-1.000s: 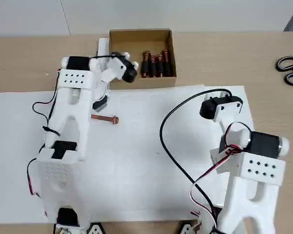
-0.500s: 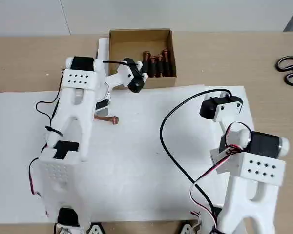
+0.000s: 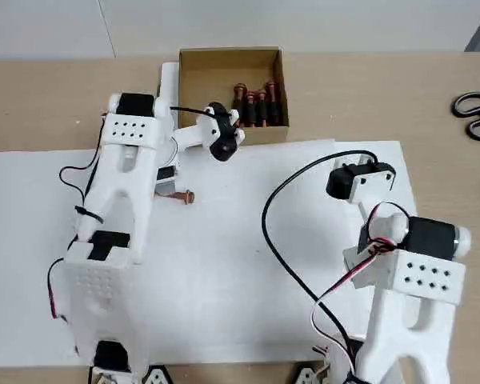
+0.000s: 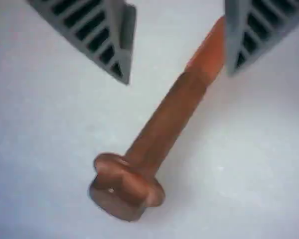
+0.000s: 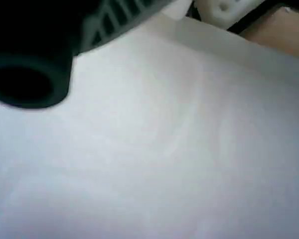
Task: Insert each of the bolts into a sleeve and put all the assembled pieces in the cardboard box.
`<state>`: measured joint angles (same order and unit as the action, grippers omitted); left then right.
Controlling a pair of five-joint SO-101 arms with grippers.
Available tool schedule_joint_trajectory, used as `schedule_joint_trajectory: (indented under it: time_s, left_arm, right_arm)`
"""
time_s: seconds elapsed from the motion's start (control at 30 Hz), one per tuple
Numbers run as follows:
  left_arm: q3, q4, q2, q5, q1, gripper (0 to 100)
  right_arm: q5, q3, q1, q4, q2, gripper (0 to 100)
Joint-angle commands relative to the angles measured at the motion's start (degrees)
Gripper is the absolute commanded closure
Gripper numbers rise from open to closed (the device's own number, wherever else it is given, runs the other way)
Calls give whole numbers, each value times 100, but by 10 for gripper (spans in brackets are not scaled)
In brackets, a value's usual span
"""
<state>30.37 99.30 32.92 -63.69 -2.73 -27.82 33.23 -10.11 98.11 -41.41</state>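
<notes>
My left gripper [image 4: 177,72], spread wide, straddles the bolt [image 4: 154,134] lying on the sheet [image 4: 50,149]; my right gripper [image 5: 65,30] pinches a sleeve [image 5: 27,82].

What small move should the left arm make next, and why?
Probably close the fingers on the shaft. In the left wrist view the left gripper is open and low over the white paper. The copper bolt lies flat there, its shaft running up between the two fingers, close to one, and it is not yet gripped.

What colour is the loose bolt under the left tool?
Copper-brown bolt; best seen in left wrist view.
</notes>
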Motion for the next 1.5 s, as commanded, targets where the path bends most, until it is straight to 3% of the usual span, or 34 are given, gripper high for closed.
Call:
schedule_joint_trajectory:
  time_s: [0.0,0.7,1.37,1.47]
  left_arm:
    - [-4,114,-53,-176,-35,877]
    - [-224,105,26,-299,-466,877]
    - [-154,-176,545,-413,-378,878]
    - [-110,-185,510,-422,-255,915]
  right_arm:
    - [18,-26,-31,13,-119,994]
    - [18,-26,-13,13,-119,994]
    - [18,-26,-13,4,-119,994]
    - [18,-26,-13,4,-119,994]
